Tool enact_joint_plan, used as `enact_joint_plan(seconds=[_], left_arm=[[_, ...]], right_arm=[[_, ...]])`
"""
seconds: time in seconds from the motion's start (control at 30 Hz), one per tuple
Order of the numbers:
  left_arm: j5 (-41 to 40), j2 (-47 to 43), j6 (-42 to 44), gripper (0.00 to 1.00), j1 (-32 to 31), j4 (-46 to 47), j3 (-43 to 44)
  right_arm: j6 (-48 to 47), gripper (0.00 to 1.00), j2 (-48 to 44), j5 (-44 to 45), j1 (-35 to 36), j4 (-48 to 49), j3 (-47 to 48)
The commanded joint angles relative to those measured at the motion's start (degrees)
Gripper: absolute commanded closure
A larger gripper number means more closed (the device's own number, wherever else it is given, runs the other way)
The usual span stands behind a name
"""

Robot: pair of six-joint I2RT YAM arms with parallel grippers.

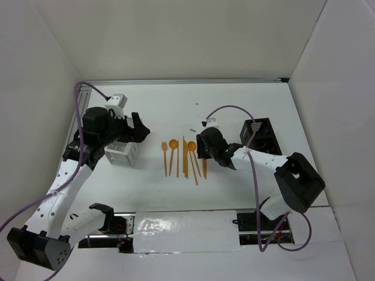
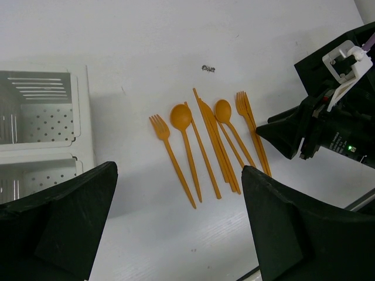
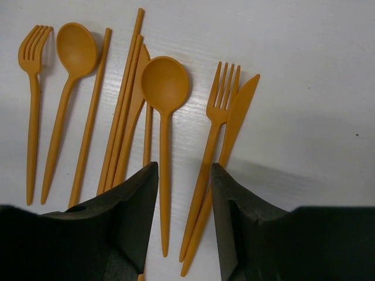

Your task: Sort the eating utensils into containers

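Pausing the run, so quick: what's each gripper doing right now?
Left gripper: open, empty.
Right gripper: partly open, closing over the utensils, gripping nothing.

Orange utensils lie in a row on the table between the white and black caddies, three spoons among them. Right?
No: only two, the left spoon and the middle spoon, as the right wrist view shows. The utensils lie between the white caddy and the black caddy.

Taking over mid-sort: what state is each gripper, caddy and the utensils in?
left gripper: open, holding nothing.
right gripper: partly open, closing over the utensils, gripping none.
orange utensils: lying flat in a row, unsorted.
white caddy: upright, visible compartments empty.
black caddy: upright, contents cannot be told.
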Motion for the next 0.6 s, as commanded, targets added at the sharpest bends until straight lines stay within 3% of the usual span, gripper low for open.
enact_joint_plan(seconds=[0.0,0.57], left_arm=[[0.8,-0.1,0.3,0.0,0.3,0.6,2.6],[1.0,0.6,0.3,0.0,0.3,0.1,2.9]], right_arm=[[-0.6,0.52,0.7,1.2,0.6,3.2,1.0],[-5.4,0.61,14.4,5.7,3.7,-0.6,10.6]])
